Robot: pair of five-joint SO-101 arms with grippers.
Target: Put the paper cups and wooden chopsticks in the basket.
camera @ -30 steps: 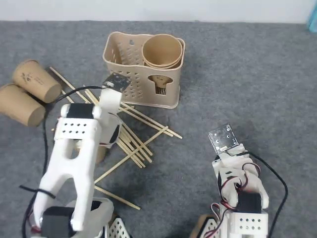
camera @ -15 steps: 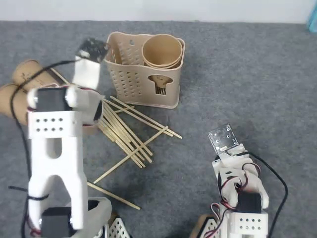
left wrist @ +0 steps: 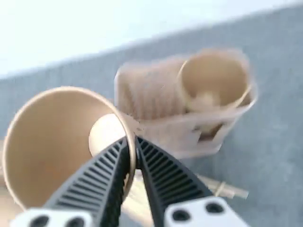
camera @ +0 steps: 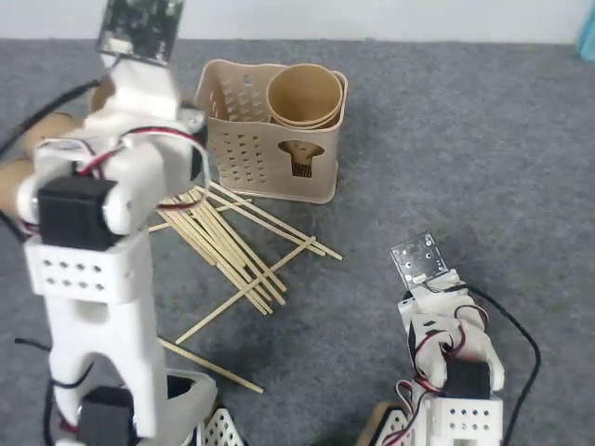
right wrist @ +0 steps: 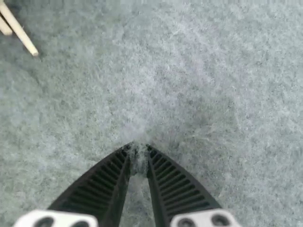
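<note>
My left gripper (left wrist: 131, 141) is shut on the rim of a brown paper cup (left wrist: 52, 142), held up in the air with its mouth facing the wrist camera. Beyond it stands the beige basket (left wrist: 156, 118) with stacked paper cups (left wrist: 213, 80) inside. From above, the left arm (camera: 112, 195) rises tall beside the basket (camera: 251, 139), whose right compartment holds the nested cups (camera: 304, 93). Wooden chopsticks (camera: 232, 246) lie scattered in front of the basket. My right gripper (right wrist: 137, 147) is shut, empty, tips down on the carpet.
Two more paper cups (camera: 37, 139) lie at the far left, mostly hidden behind the left arm. Two chopstick ends show in the far top left corner of the right wrist view. The right arm (camera: 442, 325) sits low at the front right on grey carpet.
The left arm has risen from the chopstick pile with the cup and swung up toward the basket's left side. The right arm has not moved.
</note>
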